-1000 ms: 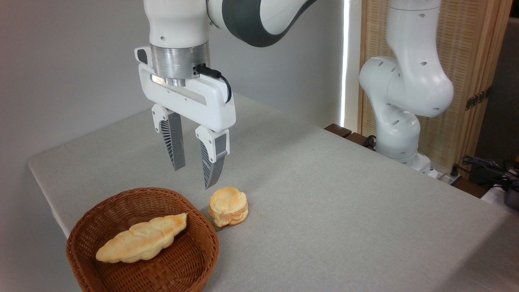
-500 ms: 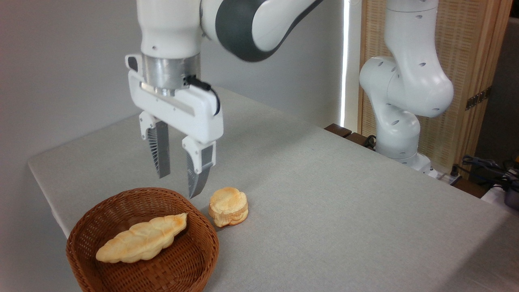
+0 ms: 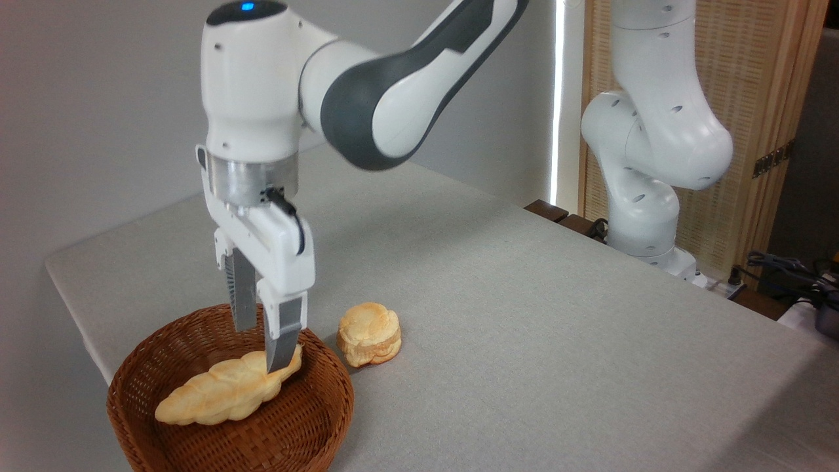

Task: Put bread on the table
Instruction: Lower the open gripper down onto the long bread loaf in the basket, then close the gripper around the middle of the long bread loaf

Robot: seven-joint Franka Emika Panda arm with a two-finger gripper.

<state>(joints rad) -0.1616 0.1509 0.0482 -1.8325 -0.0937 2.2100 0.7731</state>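
The long golden braided loaf (image 3: 226, 390) lies inside the brown wicker basket (image 3: 298, 429). The white two-finger gripper (image 3: 262, 347), jaws parted and empty, straddles its tapered right end. Recommended: centre over the thicker middle before closing, avoiding the basket rim

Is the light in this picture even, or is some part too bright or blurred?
Fixed camera view: soft, even light on the table; one overexposed white strip beside the slatted screen; gripper, bread and basket sharp, with faint shadows.
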